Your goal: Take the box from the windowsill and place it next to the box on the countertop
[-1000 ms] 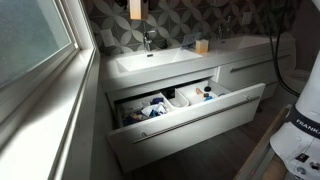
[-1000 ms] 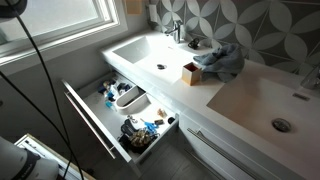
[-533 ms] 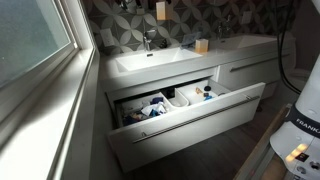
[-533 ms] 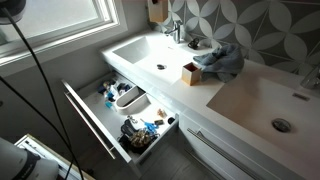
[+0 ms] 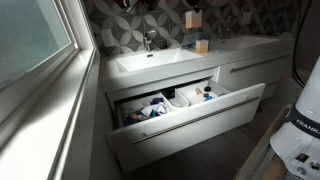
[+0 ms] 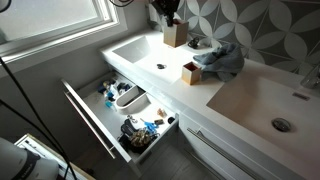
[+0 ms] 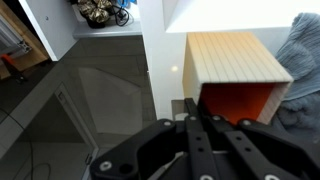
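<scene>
In an exterior view, the gripper (image 5: 192, 10) hangs high over the counter (image 5: 245, 45), jaws clamped on the tan box (image 5: 193, 19). That box is airborne, above the second box (image 5: 202, 45) sitting by the sink (image 5: 150, 62). Below, the drawer (image 5: 190, 110) stands open. Switch to an exterior view where the gripper (image 6: 170, 17) carries the tan box (image 6: 174, 35) clear of the counter (image 6: 250, 100), at the back of the sink (image 6: 150, 55). The second box (image 6: 190, 72) is down beside a blue cloth (image 6: 222, 58). Now the wrist view: the gripper (image 7: 196, 120) shows dark fingers (image 7: 188, 140) drawn close together. The tan box (image 7: 235, 65), ribbed with an orange face, sits right at their tips, and the cloth (image 7: 300, 60) is at the right edge.
</scene>
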`<state>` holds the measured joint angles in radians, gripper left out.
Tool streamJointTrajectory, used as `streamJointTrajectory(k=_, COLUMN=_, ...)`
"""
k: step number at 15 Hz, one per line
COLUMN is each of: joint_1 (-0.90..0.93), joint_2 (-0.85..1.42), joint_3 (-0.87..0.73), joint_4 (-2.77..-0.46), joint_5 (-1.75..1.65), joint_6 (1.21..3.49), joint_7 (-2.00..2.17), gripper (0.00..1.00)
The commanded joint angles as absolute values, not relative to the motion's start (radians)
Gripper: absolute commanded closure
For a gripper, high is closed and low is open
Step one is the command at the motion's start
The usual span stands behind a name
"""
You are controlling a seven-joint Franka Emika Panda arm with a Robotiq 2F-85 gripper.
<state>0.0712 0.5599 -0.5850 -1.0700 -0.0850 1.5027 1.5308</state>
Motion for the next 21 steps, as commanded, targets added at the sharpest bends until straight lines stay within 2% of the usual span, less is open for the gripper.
streamJointTrajectory(k=1, joint_1=0.168, joint_2=0.407, joint_3=-0.637, joint_4=-1.315, joint_5=-0.146, joint_6=1.523, joint_7=1.709, gripper=0.99)
streamJointTrajectory(k=2, joint_1=0.101, joint_2=0.516, joint_3=-0.615, joint_4=-1.163, joint_5=-0.103, joint_6=1.502, joint_7=1.618, gripper=0.99)
streamJointTrajectory(k=3, joint_1=0.108, joint_2=0.503, joint_3=-0.619, joint_4=-1.185, joint_5=-0.106, joint_6=1.503, joint_7=1.626, gripper=0.97)
streamJointTrajectory(k=10, joint_1=0.103, joint_2=0.514, joint_3=-0.622, joint_4=-1.181, joint_5=-0.109, joint_6=1.51, joint_7=1.626, gripper=0.99)
streamJointTrajectory(k=21, joint_1=-0.112, joint_2=0.516, joint_3=-0.638, joint_4=-1.307, joint_5=-0.05, joint_6=1.729, joint_7=1.554, gripper=0.99)
